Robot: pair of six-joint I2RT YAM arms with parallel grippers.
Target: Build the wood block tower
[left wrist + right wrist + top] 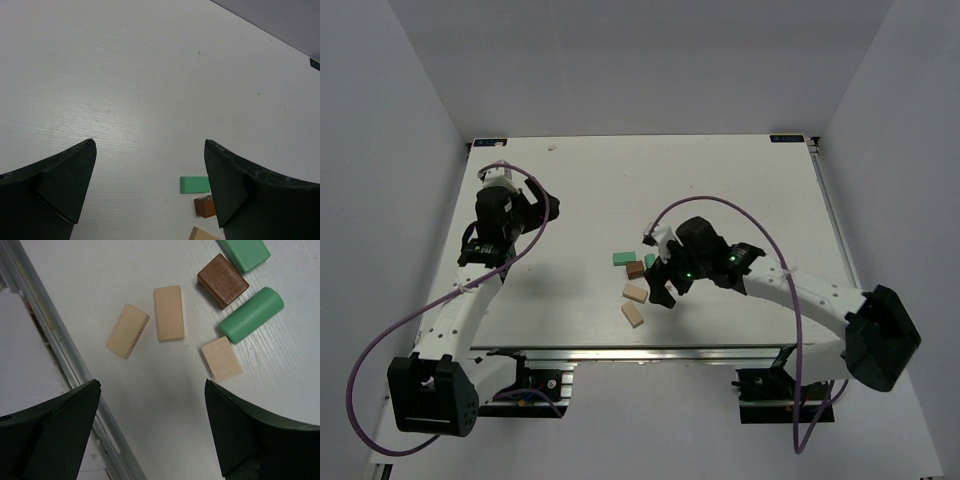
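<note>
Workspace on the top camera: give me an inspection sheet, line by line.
surface: white table, lightly streaked
job's things: loose, none stacked: three tan blocks, brown block, green block, green cylinder
clutter: nothing seen
pincers: left pincer open, empty, over bare table; right pincer open, empty, at the blocks
cables: purple cable looped over each arm
surroundings: plain white walls; metal rail along the near edge

White links, black joints, purple cables; left pincer, right pincer black.
</note>
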